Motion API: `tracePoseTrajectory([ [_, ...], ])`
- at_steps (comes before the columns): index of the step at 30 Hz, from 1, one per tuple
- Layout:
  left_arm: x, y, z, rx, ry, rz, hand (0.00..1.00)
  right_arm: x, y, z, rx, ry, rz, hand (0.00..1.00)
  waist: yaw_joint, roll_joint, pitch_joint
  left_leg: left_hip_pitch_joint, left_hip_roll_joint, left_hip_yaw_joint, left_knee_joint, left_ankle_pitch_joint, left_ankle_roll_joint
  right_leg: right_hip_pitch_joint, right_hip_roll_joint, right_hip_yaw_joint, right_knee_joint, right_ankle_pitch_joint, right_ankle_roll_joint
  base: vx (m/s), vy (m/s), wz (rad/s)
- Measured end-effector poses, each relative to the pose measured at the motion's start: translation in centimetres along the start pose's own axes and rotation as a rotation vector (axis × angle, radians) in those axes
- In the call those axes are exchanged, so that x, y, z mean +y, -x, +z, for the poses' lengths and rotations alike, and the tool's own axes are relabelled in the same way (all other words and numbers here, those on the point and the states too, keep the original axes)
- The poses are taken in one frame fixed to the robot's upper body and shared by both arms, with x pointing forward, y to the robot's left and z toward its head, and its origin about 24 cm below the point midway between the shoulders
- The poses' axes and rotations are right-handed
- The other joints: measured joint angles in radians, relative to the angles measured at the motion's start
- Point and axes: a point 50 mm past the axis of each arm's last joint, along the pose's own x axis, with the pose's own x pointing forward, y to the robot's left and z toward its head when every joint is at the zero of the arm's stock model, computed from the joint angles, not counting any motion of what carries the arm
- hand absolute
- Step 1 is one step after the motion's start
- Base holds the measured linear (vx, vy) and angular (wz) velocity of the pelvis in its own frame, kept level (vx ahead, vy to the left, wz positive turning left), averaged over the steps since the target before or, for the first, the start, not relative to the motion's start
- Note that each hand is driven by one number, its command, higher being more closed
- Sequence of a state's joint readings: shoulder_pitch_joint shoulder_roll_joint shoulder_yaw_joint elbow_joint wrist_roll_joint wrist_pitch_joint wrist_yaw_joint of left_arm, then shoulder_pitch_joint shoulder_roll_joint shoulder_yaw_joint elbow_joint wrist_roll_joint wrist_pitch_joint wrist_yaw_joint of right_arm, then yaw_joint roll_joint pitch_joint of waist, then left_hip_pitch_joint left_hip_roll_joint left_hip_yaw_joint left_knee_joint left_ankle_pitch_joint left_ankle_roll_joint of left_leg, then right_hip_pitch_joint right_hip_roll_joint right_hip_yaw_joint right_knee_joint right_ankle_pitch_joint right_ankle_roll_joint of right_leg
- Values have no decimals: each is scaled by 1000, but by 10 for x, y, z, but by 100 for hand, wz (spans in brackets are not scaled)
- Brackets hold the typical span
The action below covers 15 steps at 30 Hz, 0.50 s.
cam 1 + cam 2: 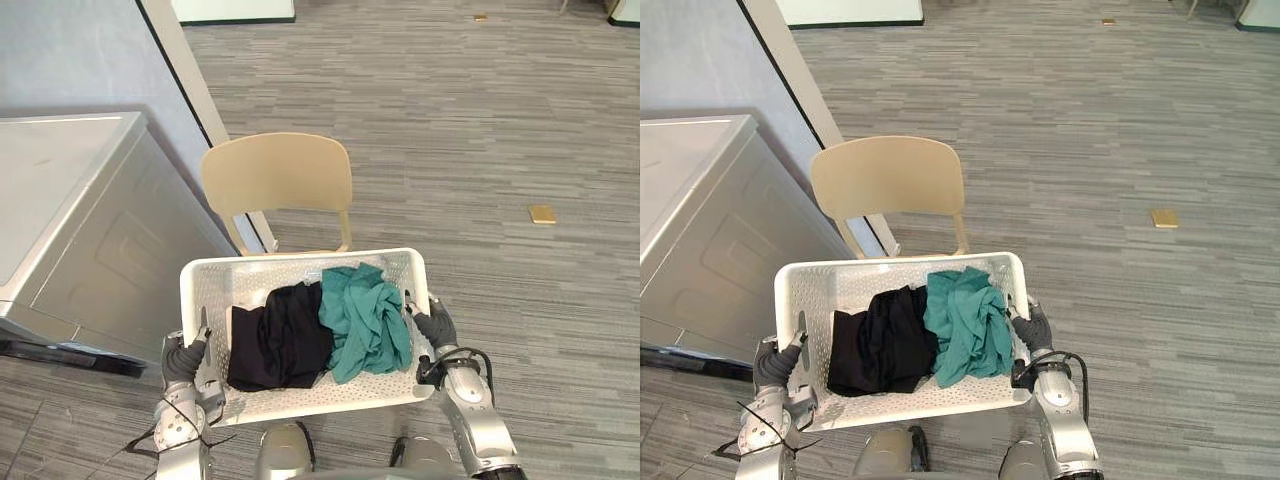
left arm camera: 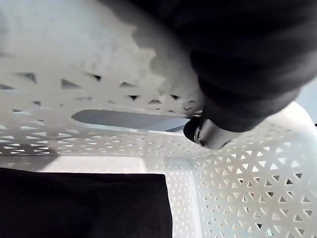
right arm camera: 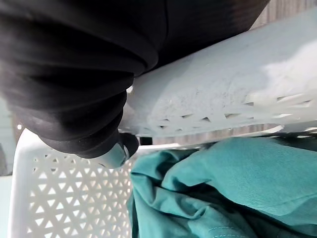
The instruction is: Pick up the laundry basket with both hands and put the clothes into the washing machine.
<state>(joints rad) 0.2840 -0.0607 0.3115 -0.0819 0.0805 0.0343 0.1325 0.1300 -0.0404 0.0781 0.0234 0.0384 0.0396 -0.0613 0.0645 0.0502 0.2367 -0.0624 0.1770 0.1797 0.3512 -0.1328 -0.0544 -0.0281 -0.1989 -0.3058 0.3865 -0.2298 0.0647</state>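
Note:
A white perforated laundry basket (image 1: pixel 300 262) is held up in front of me, one hand on each short side. It holds a black garment (image 1: pixel 280 340) on the left and a teal garment (image 1: pixel 365 315) on the right. My left hand (image 1: pixel 185 358) grips the left rim by its handle slot, with the thumb (image 2: pixel 205 136) hooked over the rim. On the other side my right hand (image 1: pixel 437 325) clamps the right rim (image 3: pixel 223 84), just above the teal garment (image 3: pixel 223 188). The grey washing machine (image 1: pixel 70 220) stands to the left with its top shut.
A tan chair (image 1: pixel 280 175) stands directly behind the basket, beside a wall corner (image 1: pixel 190 90). A small tan square (image 1: pixel 542 213) lies on the grey carpet to the right. Open floor stretches ahead and right.

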Motion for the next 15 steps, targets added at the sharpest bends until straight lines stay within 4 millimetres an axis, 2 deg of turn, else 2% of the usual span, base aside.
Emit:
tracePoseTrajectory([
  [2, -1, 0, 0, 2, -1, -5, 100, -1, 0, 0, 0, 0, -3, 100, -8, 3, -5, 7, -13, -42, -41, 0, -1, 11, 1, -18, -19, 12, 4, -28, 34, 24],
  [3, -2, 2, -2, 7, -3, -12, 100, -2, 2, -2, 7, -1, -9, 100, -25, 5, -16, 8, -21, -54, -77, 7, -14, 21, 1, -42, -49, 31, 11, 8, 84, 47],
  [5, -7, 2, -1, 6, -3, -32, 100, -7, 3, -4, 13, -3, -29, 100, -25, 6, -19, 8, -37, -68, -114, 21, -34, 34, -2, -60, -95, 69, 22, 5, 121, 36],
  [7, -11, 3, -2, 11, -6, -50, 100, -12, 6, -8, 28, -3, -45, 100, -24, 4, -20, 9, -61, -72, -112, 21, -35, 53, -21, -67, -120, 87, 41, -15, 150, 16],
  [11, -10, 0, 1, -7, -29, -56, 100, -10, 6, -8, 30, -14, -47, 100, -19, 0, -26, 3, -110, -39, -112, 14, -22, 39, -66, -31, -148, 123, 73, -49, 167, -14],
  [12, -9, -1, 1, -10, -35, -53, 100, -8, 6, -8, 31, -12, -46, 100, -20, 2, -27, -2, -118, -21, -117, 11, 2, 23, -72, -11, -148, 130, 75, -83, 132, -36],
  [13, -8, -1, 2, -11, -39, -52, 100, -8, 6, -8, 31, -15, -46, 100, -20, 1, -27, -3, -121, -9, -118, 10, 5, 14, -75, 3, -148, 134, 76, -79, 110, -45],
  [15, -6, -3, 3, -19, -50, -47, 100, -5, 4, -7, 31, -19, -42, 100, -23, 2, -29, -26, -126, 29, -125, 2, 18, -43, -70, 47, -142, 144, 50, -87, 93, -50],
])
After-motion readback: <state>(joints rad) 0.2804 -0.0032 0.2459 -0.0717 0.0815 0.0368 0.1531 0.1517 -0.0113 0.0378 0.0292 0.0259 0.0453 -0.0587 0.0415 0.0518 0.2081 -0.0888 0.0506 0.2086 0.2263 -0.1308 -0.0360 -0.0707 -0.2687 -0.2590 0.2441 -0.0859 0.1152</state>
